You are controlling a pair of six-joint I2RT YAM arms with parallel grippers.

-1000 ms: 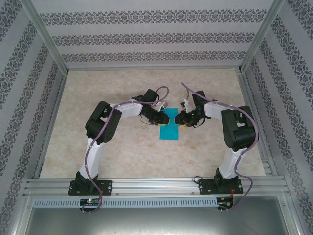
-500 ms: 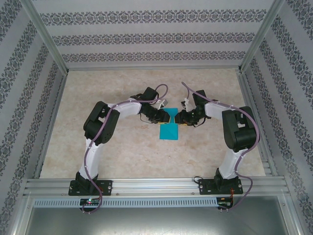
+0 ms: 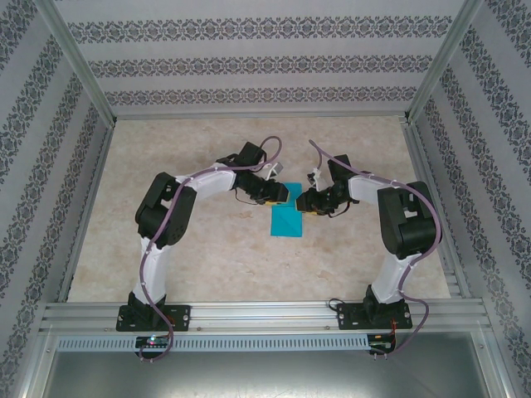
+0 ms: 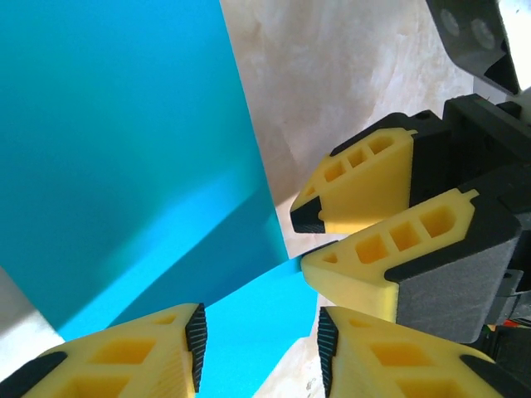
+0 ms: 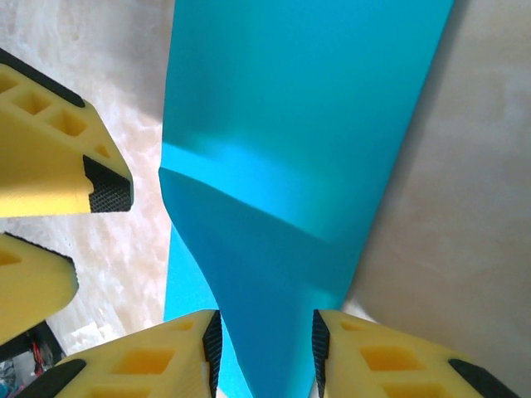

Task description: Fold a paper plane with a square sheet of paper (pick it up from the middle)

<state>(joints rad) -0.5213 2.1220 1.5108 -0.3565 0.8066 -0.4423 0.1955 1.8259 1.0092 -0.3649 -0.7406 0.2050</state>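
The turquoise square sheet of paper [image 3: 287, 222] lies mid-table, its far part bent up into a slanted fold [image 5: 274, 265]. My left gripper [image 3: 284, 193] reaches in from the left over the left edge. In the left wrist view it [image 4: 261, 344] is open, with blue paper [image 4: 124, 124] showing under the gap. My right gripper [image 3: 304, 201] faces it from the right. In the right wrist view it [image 5: 265, 344] is open, with the raised fold passing between its pads. Each wrist view catches the other gripper's yellow fingers [image 4: 365, 170] [image 5: 41, 149] close by.
The beige marbled table [image 3: 207, 249] is bare around the paper. Patterned walls with aluminium posts [image 3: 83, 75] close in three sides. A metal rail [image 3: 265, 313] holding both arm bases runs along the near edge.
My left gripper has risen over the paper's far part and its elbow has swung left. The visible paper is about as long as before, its far end still beyond the grippers.
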